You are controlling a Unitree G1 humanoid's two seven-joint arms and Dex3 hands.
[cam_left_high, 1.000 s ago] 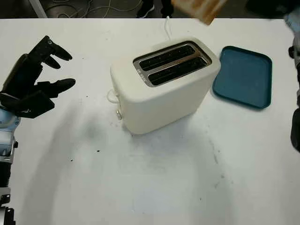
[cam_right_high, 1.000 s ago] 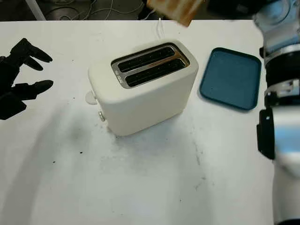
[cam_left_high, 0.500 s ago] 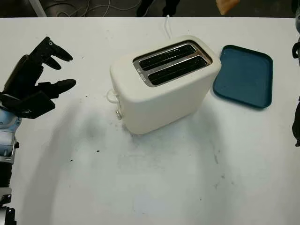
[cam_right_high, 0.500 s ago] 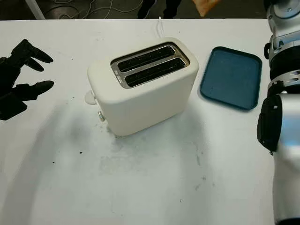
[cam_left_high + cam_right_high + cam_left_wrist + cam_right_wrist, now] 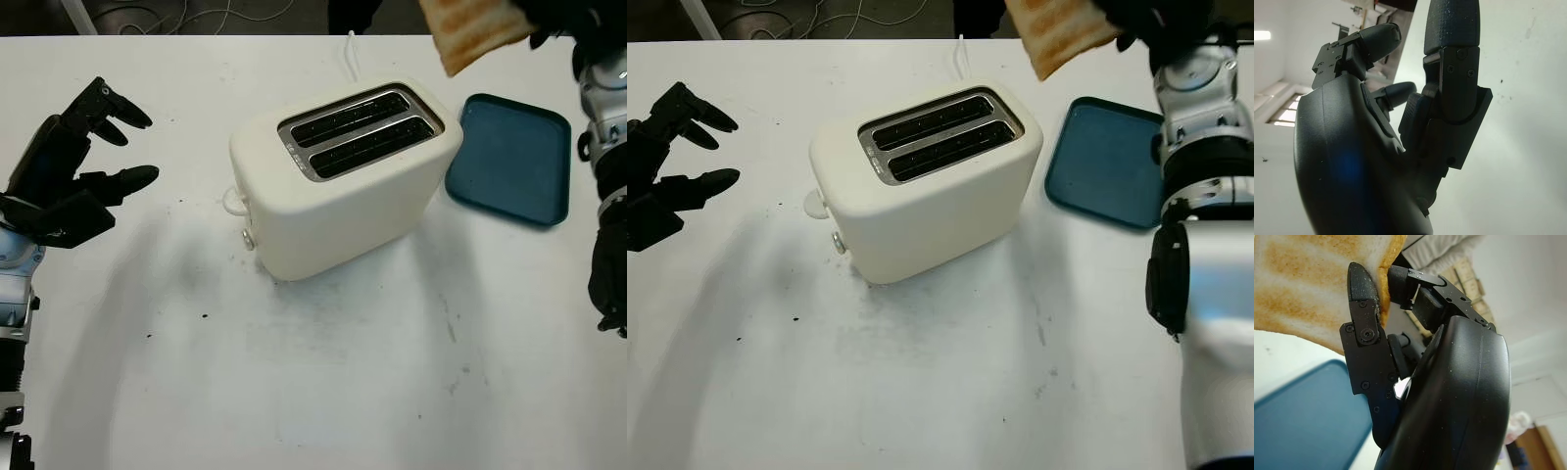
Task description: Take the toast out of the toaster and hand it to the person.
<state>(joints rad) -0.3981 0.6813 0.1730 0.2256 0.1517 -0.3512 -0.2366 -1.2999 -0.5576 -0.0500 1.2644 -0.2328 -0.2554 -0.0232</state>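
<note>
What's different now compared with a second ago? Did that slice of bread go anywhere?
The toast, pinched in the right hand, swung right along the table's far edge, almost out of sight, then came back lower, near the blue tray. The grip never let go. The toaster, its slots empty, and the open left hand stayed put.

No text or label can be read.

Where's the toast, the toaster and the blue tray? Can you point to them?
toast (image 5: 472, 31), left eye view, on its browned face.
toaster (image 5: 333, 211), left eye view, on its cream front wall.
blue tray (image 5: 1107, 162), right eye view, on its bare floor.
</note>
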